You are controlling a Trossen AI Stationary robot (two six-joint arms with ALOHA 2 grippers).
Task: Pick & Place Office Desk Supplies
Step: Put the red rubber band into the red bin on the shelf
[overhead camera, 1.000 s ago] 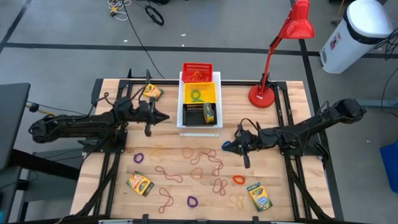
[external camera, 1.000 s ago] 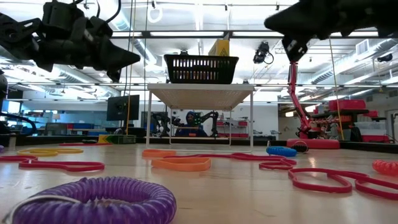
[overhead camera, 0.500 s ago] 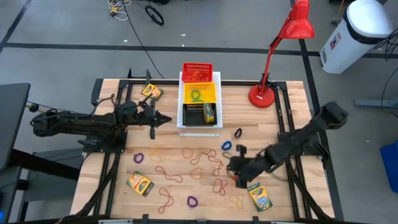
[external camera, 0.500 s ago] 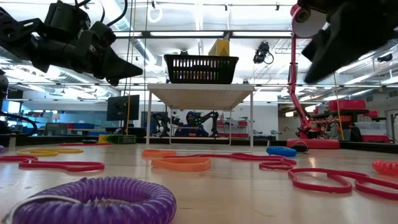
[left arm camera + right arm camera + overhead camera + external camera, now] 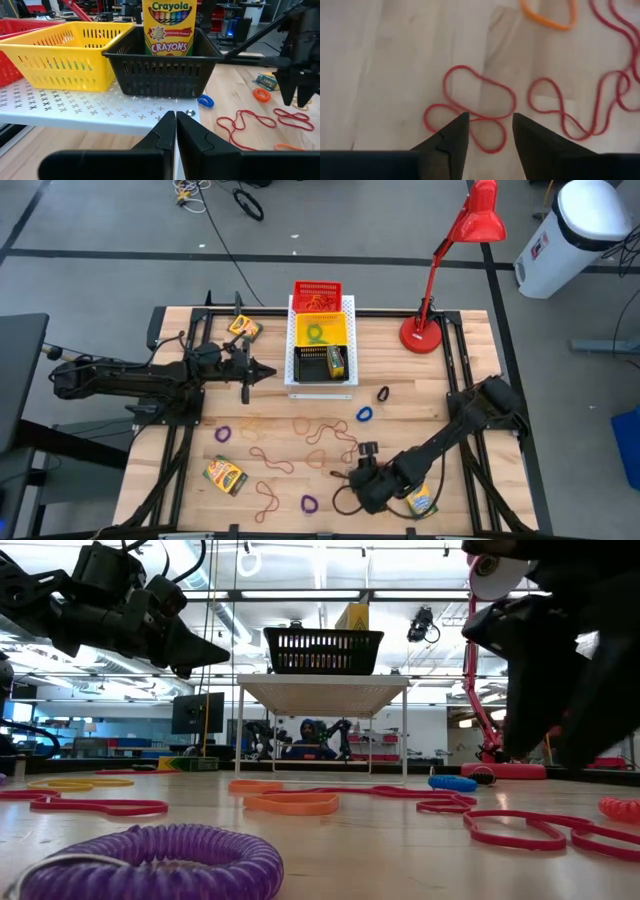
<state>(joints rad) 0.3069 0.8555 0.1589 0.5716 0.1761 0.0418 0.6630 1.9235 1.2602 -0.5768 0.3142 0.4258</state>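
Note:
My right gripper [image 5: 490, 117] hangs open near the table's front edge [image 5: 352, 480], pointing steeply down. Its fingers stand over a looped red rubber band [image 5: 470, 107] on the wood and do not touch it. More red rubber bands [image 5: 320, 435] lie mid-table, with purple loops [image 5: 222, 434] [image 5: 309, 503], a blue loop [image 5: 365, 414] and a black loop [image 5: 383, 393]. Crayon boxes [image 5: 422, 501] lie flat at the front left [image 5: 226, 475], far left [image 5: 243, 328] and under my right arm. My left gripper [image 5: 175, 120] is shut and level, to the left of the black basket [image 5: 160, 75].
A white perforated board [image 5: 90, 107] carries red [image 5: 316, 293], yellow [image 5: 320, 332] and black baskets; a Crayola box [image 5: 168, 27] stands upright in the black one. A red desk lamp [image 5: 425, 330] stands at the far right. An orange band [image 5: 547, 15] lies beyond my right gripper.
My right gripper has swung from mid-table toward the near edge, sinking and tipping from near level to steeply downward. In the low view its fingers now stand apart where it first showed a single tip. The supplies on the table have kept their places.

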